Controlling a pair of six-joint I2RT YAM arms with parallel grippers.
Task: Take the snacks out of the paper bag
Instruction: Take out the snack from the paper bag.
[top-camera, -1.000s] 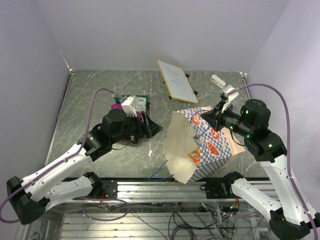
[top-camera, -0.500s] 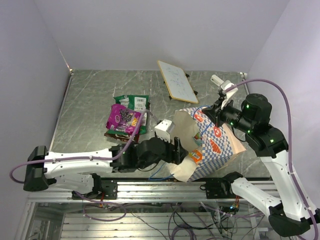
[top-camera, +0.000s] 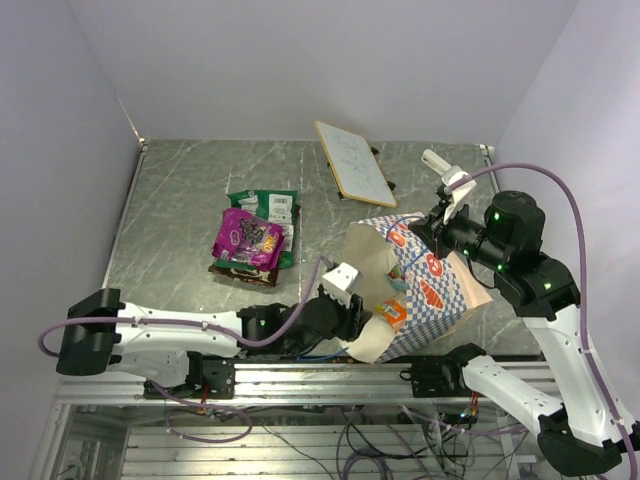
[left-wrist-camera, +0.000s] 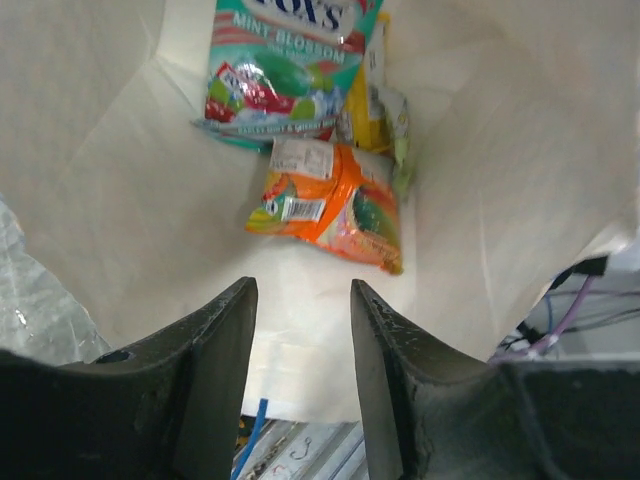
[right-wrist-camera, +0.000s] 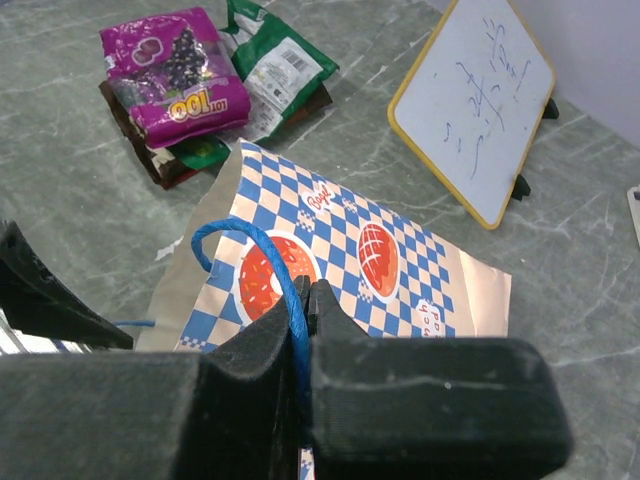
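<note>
On the near right of the table (top-camera: 190, 190), the paper bag (top-camera: 430, 285) lies on its side with its mouth turned left. The right gripper (right-wrist-camera: 305, 300) has its jaws pinched together on the blue cord handle (right-wrist-camera: 245, 235), apparently lifting the upper wall so the mouth gapes. The left gripper (left-wrist-camera: 302, 290) sits at that opening with jaws apart, lined up on the orange packet (left-wrist-camera: 335, 205), the nearest one. A teal packet (left-wrist-camera: 280, 70) and a yellow packet (left-wrist-camera: 365, 110) lie deeper inside. A magenta packet (top-camera: 247, 237) and a green packet (top-camera: 275, 205) lie overlapping outside the bag, well to the left, so the job looks partly done.
</note>
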